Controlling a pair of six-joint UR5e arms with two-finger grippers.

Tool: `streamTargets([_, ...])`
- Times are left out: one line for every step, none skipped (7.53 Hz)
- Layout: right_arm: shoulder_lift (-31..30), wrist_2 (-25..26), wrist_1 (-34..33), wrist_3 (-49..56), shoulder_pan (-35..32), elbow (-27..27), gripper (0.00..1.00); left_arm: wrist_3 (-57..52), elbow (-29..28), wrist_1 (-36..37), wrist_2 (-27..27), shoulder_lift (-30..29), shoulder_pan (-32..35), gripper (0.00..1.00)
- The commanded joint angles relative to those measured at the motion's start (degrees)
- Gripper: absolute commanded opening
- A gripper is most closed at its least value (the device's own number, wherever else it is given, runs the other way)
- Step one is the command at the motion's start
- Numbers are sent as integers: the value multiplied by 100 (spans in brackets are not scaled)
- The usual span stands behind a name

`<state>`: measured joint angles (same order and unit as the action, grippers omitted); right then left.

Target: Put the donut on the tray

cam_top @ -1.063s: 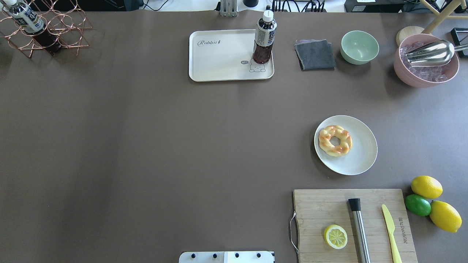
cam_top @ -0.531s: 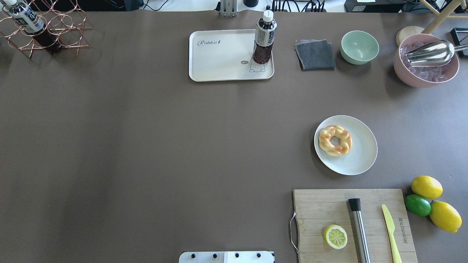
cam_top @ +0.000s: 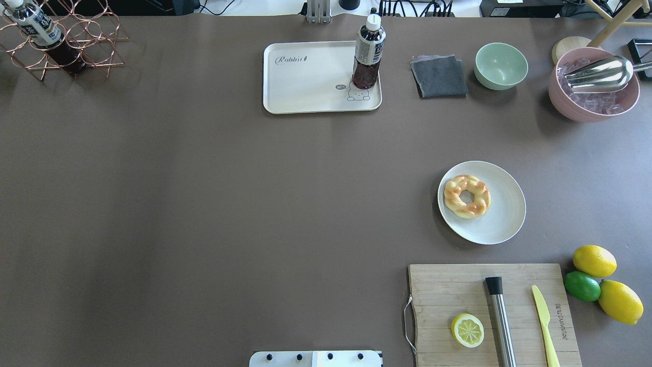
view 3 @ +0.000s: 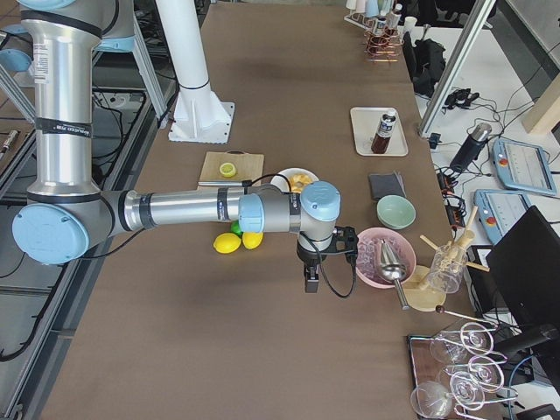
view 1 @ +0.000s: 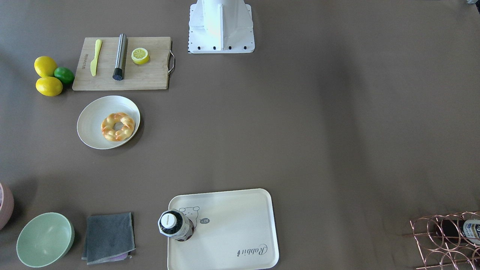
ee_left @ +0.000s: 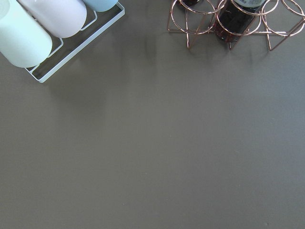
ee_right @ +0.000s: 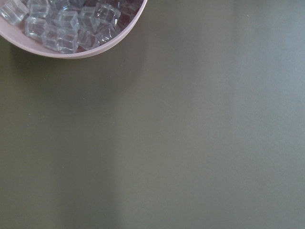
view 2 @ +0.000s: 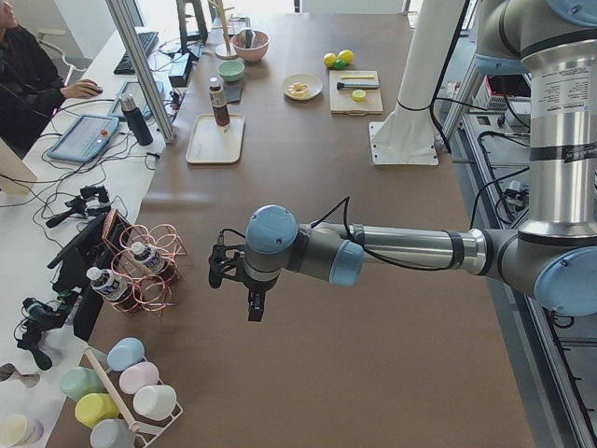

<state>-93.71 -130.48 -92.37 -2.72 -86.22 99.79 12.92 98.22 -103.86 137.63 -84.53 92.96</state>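
Left gripper point(view 2: 254, 308) and right gripper point(view 3: 308, 280) shown only by the 2 side cameras, both well apart from the tray point(cam_top: 305, 81), opening cannot be told, tray carrying 1 bottle point(cam_top: 369, 51), white plate point(cam_top: 504, 204) well apart from tray, donut point(cam_top: 466, 196) on plate

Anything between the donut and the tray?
Nothing visible lies between the donut, on its plate, and the tray. But a bottle stands upright on the tray's end nearest the donut, by the bear print; aim for the Rabbit end.
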Motion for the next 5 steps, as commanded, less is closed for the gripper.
streamTargets([151,5,0,-27,0,-4,100,-70,-13,-116,-17,-106,-32,98])
streamTargets([195,5,0,-27,0,-4,100,-1,-4,-108,-17,-212,-32,98])
streamTargets([204,-12,0,-27,0,74,100,-35,39,-125,-26,-195,11,98])
streamTargets([204,-21,0,-36,0,188,100,-61,75,-117,-304,-221,-32,98])
streamTargets([221,-39,-9,-45,0,216,100,-331,110,-91,-707,-161,-215,98])
